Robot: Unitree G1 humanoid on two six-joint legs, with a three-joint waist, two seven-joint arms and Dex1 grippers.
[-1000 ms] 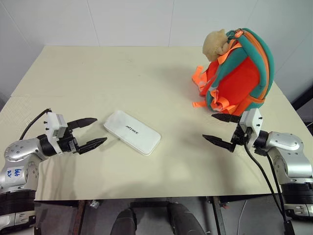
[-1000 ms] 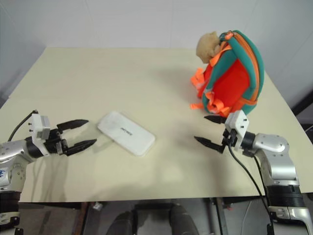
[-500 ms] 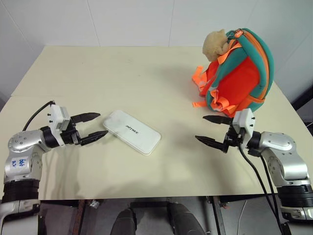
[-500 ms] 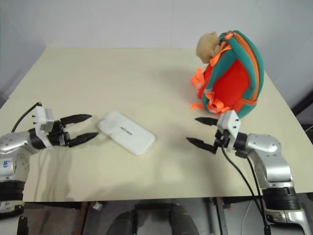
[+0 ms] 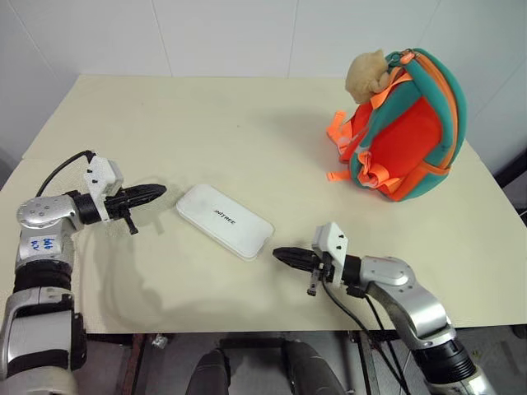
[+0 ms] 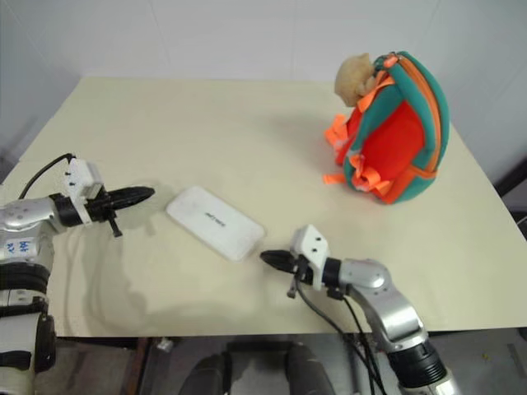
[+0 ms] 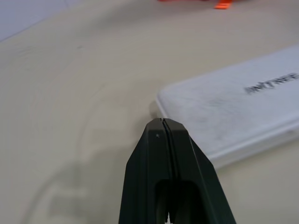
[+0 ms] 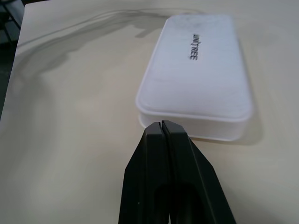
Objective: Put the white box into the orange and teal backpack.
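The white box is laid flat on the table, towards the near edge and left of the middle, with its long side running from far left to near right. The left gripper is placed just beside the box's far-left end, and the right gripper just beside its near-right end, so that the box is found between the two, with both tips pointed at it. The orange and teal backpack is stood upright at the far right of the table, well apart from the box.
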